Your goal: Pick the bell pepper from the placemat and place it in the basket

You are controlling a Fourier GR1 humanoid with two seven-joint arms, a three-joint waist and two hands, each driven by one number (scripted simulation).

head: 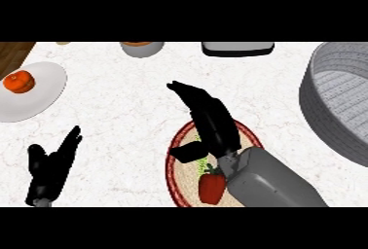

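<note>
Seen from the head view, a white marbled counter [137, 121] is shown with a round woven placemat [185, 187] edged in red near the lower middle. On the placemat a red bell pepper [211, 187] with a green stem is seen lying, just beside the grey right forearm [277, 182] that crosses the mat from the lower edge. The right hand [212, 121] is stretched out above the mat, its fingers straight and pointed toward the far left, its thumb set out to the side; nothing is held in it, and the pepper is left behind the wrist rather than under the fingers. At the right edge a grey woven basket [316, 78] is partly shown, well apart from the pepper, and only its ribbed floor can be seen inside it. At the lower left the left hand [49, 168] is held open with fingers up, clear of everything. On the left a white plate [39, 97] is seen carrying a small orange fruit [19, 81], perhaps a tangerine. Along the far edge a bowl [142, 48] and a dark-rimmed grey tray [237, 48] are cut off by the frame. A patch of brown wood [13, 51] shows at the upper left corner.
</note>
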